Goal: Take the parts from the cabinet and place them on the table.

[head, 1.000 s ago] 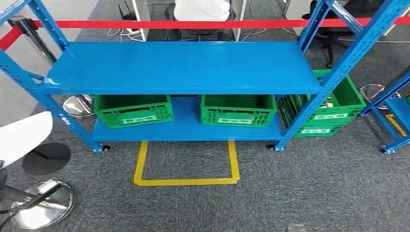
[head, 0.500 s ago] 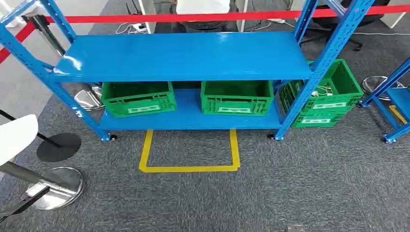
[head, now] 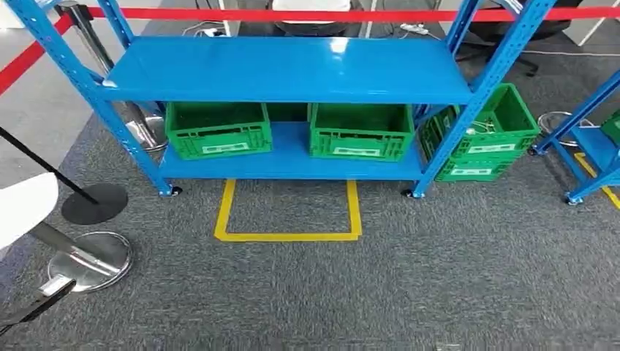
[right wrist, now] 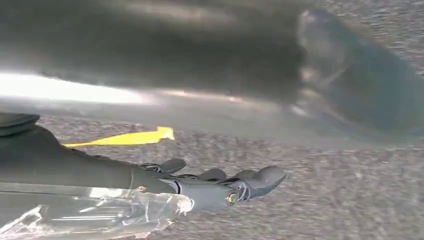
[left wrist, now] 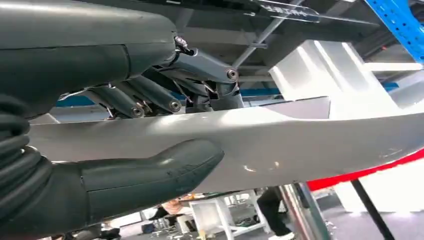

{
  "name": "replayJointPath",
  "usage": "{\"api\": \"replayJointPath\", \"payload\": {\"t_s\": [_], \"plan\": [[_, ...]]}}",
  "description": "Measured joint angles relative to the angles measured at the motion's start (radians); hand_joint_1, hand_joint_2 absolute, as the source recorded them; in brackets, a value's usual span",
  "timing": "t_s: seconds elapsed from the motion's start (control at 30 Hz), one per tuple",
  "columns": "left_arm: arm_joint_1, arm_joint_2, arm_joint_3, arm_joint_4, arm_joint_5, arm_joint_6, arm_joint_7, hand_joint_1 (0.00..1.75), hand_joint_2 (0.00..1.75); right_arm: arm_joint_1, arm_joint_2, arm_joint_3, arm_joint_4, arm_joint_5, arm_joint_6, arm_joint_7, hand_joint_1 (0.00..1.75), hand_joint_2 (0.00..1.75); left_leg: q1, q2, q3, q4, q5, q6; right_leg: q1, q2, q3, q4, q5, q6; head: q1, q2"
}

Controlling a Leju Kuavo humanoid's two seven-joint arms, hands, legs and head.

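Left hand [left wrist: 125, 145] holding a pale, smooth object between thumb and fingers; right hand [right wrist: 210, 185] fingers loosely apart over carpet, holding nothing. Arms hang, likely because robot is backing away. Blue cabinet [head: 285, 69] ahead; two green crates [head: 218, 129] on its lower shelf look empty.

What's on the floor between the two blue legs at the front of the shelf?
In the head view, yellow tape marks an open box on grey carpet between the shelf legs.
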Motion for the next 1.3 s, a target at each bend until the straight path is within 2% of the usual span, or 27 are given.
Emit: {"api": "replayJointPath", "payload": {"t_s": [0.03,0.07,0.1,0.17,0.23,0.27,0.33,0.37,0.4,0.43,0.5,0.53,0.57,0.6,0.7,0.73,0.77,0.87,0.9,0.93,1.0,1.03,1.07,1.1,1.23,1.27,1.3], "plan": [[0.002,0.0,0.002,0.0,0.0,0.0,0.0,1.75,1.75,0.0,0.0,0.0,0.0,-0.005,0.002,0.0,0.0,0.0,-0.001,-0.001,-0.013,0.0,0.013,-0.003,0.0,0.0,0.071,-0.089,0.005,-0.006,0.0,0.0],[0.005,-0.001,0.005,-0.001,0.0,0.0,0.0,1.75,1.75,-0.001,0.0,0.0,-0.002,-0.008,0.003,0.001,0.0,0.0,-0.003,-0.002,-0.019,0.002,0.025,-0.009,0.003,0.001,0.161,-0.217,-0.051,-0.013,0.0,0.0],[0.007,-0.002,0.008,-0.001,0.0,0.003,0.0,1.75,1.75,-0.002,0.0,0.001,-0.003,-0.012,0.004,0.001,0.0,0.0,-0.003,-0.001,-0.02,0.003,0.033,-0.014,0.004,0.003,0.207,-0.295,-0.075,-0.012,-0.002,0.0],[0.007,-0.008,0.008,-0.001,0.0,0.025,-0.009,1.75,1.75,-0.001,0.001,0.0,-0.005,-0.023,0.008,0.001,0.0,0.0,0.003,0.0,-0.016,-0.009,0.059,-0.027,0.012,0.004,0.181,-0.276,-0.059,-0.016,0.003,0.0],[0.014,-0.016,0.007,0.0,0.0,0.041,-0.026,1.75,1.75,0.0,0.003,0.0,-0.004,-0.027,0.011,0.005,0.0,0.0,0.006,-0.002,-0.031,-0.012,0.062,-0.039,0.006,0.002,0.154,-0.279,-0.037,-0.036,0.001,0.0],[0.019,-0.022,0.009,0.0,0.0,0.04,-0.041,1.75,1.75,0.001,0.003,-0.001,-0.005,-0.03,0.012,0.005,0.0,0.0,0.006,-0.003,-0.046,0.011,0.008,-0.041,0.006,0.001,0.139,-0.279,-0.025,-0.045,0.0,0.0],[0.019,-0.039,0.022,0.0,0.0,0.029,-0.081,1.75,1.75,0.004,0.004,-0.002,-0.005,-0.034,0.012,0.006,0.0,0.0,0.006,-0.003,-0.082,0.14,-0.135,-0.048,0.006,-0.003,0.108,-0.279,0.001,-0.049,-0.007,0.0],[0.02,-0.053,0.03,0.0,0.0,0.024,-0.107,1.75,1.75,0.006,0.005,-0.001,-0.008,-0.039,0.013,0.009,0.0,0.0,0.006,-0.003,-0.098,0.221,-0.173,-0.051,0.007,-0.004,0.093,-0.278,0.014,-0.051,-0.009,0.0],[0.021,-0.064,0.037,0.0,0.0,0.024,-0.13,1.75,1.75,0.009,0.005,0.0,-0.011,-0.043,0.015,0.012,0.0,0.0,0.006,-0.003,-0.109,0.29,-0.173,-0.052,0.007,-0.005,0.078,-0.277,0.026,-0.05,-0.009,0.0],[0.024,-0.082,0.047,0.0,0.0,0.024,-0.154,1.75,1.75,0.01,0.005,0.002,-0.014,-0.046,0.017,0.016,0.0,0.0,0.006,-0.003,-0.105,0.321,-0.141,-0.052,0.007,-0.005,0.073,-0.276,0.036,-0.049,-0.008,0.0],[0.029,-0.099,0.066,0.0,0.0,0.029,-0.172,1.75,1.75,0.014,0.006,0.007,-0.017,-0.045,0.019,0.017,0.0,0.0,0.006,-0.003,-0.035,0.257,-0.059,-0.052,0.007,-0.004,0.043,-0.269,0.056,-0.043,-0.008,0.0],[0.029,-0.105,0.076,0.0,0.0,0.03,-0.176,1.75,1.75,0.016,0.007,0.008,-0.019,-0.04,0.019,0.017,0.0,0.0,0.007,-0.003,0.034,0.165,-0.049,-0.052,0.006,-0.004,0.032,-0.262,0.061,-0.039,-0.009,0.0],[0.028,-0.107,0.087,-0.001,0.0,0.03,-0.177,1.75,1.75,0.018,0.007,0.009,-0.022,-0.032,0.019,0.017,0.0,0.0,0.008,-0.003,0.111,0.065,-0.068,-0.053,0.01,-0.004,0.025,-0.253,0.063,-0.034,-0.01,0.0],[0.027,-0.108,0.095,-0.002,0.0,0.03,-0.177,1.75,1.75,0.02,0.008,0.011,-0.026,-0.027,0.019,0.015,0.0,0.0,0.006,-0.006,0.152,-0.002,-0.092,-0.046,0.014,-0.004,0.016,-0.24,0.064,-0.032,-0.008,0.0],[0.035,-0.108,0.101,-0.001,0.0,0.029,-0.158,1.75,1.75,0.022,0.007,0.014,-0.032,-0.011,0.014,0.011,0.0,0.0,0.003,-0.008,0.142,-0.013,-0.107,-0.02,0.014,-0.009,0.008,-0.233,0.077,-0.016,-0.008,0.0],[0.037,-0.108,0.101,-0.001,0.0,0.032,-0.153,1.75,1.75,0.025,0.007,0.014,-0.032,-0.006,0.011,0.006,0.0,0.0,0.009,-0.008,0.14,-0.016,-0.1,-0.009,0.013,-0.009,0.003,-0.229,0.075,-0.014,-0.009,0.0],[0.036,-0.107,0.102,-0.001,0.0,0.035,-0.147,1.75,1.75,0.027,0.008,0.014,-0.032,-0.001,0.007,0.001,0.0,0.0,0.008,-0.011,0.136,-0.016,-0.095,-0.002,0.012,-0.005,-0.011,-0.202,0.046,-0.005,-0.006,0.0],[0.039,-0.107,0.102,0.0,0.0,0.035,-0.139,1.75,1.75,0.027,0.008,0.014,-0.032,0.005,0.002,-0.007,0.0,0.0,0.007,-0.026,0.114,-0.015,-0.075,0.005,0.004,-0.004,-0.102,0.029,-0.083,0.011,-0.005,0.0],[0.039,-0.107,0.101,0.001,0.0,0.035,-0.137,1.75,1.75,0.027,0.008,0.014,-0.032,0.009,0.0,-0.009,0.0,0.0,0.006,-0.032,0.105,-0.014,-0.069,0.004,0.004,-0.004,-0.122,0.088,-0.105,0.012,-0.005,0.0],[0.039,-0.107,0.1,0.002,0.0,0.035,-0.133,1.75,1.75,0.027,0.008,0.014,-0.032,0.016,-0.003,-0.011,0.0,0.0,0.006,-0.04,0.098,-0.013,-0.063,0.003,0.004,-0.003,-0.115,0.09,-0.099,0.011,-0.005,0.0],[0.039,-0.107,0.096,0.004,0.0,0.035,-0.124,1.75,1.75,0.027,0.008,0.013,-0.032,0.023,-0.008,-0.014,0.0,0.0,0.006,-0.059,0.092,-0.013,-0.056,-0.002,0.004,0.004,-0.031,-0.038,-0.034,0.005,-0.005,0.0],[0.039,-0.107,0.096,0.004,0.0,0.035,-0.122,1.75,1.75,0.027,0.008,0.013,-0.032,0.025,-0.011,-0.015,0.0,0.0,0.006,-0.069,0.091,-0.013,-0.054,-0.005,0.003,0.021,0.031,-0.14,0.004,0.0,-0.005,0.0],[0.038,-0.106,0.096,0.004,0.0,0.034,-0.119,1.75,1.75,0.027,0.008,0.013,-0.032,0.028,-0.014,-0.016,0.0,0.0,0.008,-0.077,0.089,-0.013,-0.05,-0.01,0.001,0.078,0.082,-0.234,0.013,-0.007,-0.004,0.0],[0.036,-0.106,0.096,0.004,0.0,0.034,-0.115,1.75,1.75,0.026,0.008,0.014,-0.032,0.031,-0.015,-0.018,0.0,0.0,0.003,-0.085,0.083,-0.01,-0.048,-0.014,-0.003,0.095,0.096,-0.251,0.005,-0.007,-0.007,0.0],[0.036,-0.103,0.094,0.004,0.0,0.034,-0.109,1.75,1.75,0.025,0.01,0.011,-0.032,0.035,-0.019,-0.02,0.0,0.0,0.012,-0.124,0.062,-0.011,-0.031,-0.041,0.0,0.047,0.087,-0.249,0.019,-0.027,-0.006,0.0],[0.038,-0.103,0.093,0.004,0.0,0.034,-0.106,1.75,1.75,0.023,0.01,0.011,-0.032,0.035,-0.019,-0.021,0.0,0.0,0.013,-0.082,0.053,0.008,-0.049,-0.041,-0.003,0.03,0.087,-0.254,0.024,-0.035,-0.007,0.0],[0.033,-0.101,0.092,0.004,0.0,0.034,-0.104,1.75,1.75,0.024,0.01,0.011,-0.032,0.034,-0.019,-0.023,0.0,0.0,0.01,-0.041,0.023,0.067,-0.094,-0.046,-0.003,0.017,0.082,-0.256,0.026,-0.041,-0.011,0.0]]}}
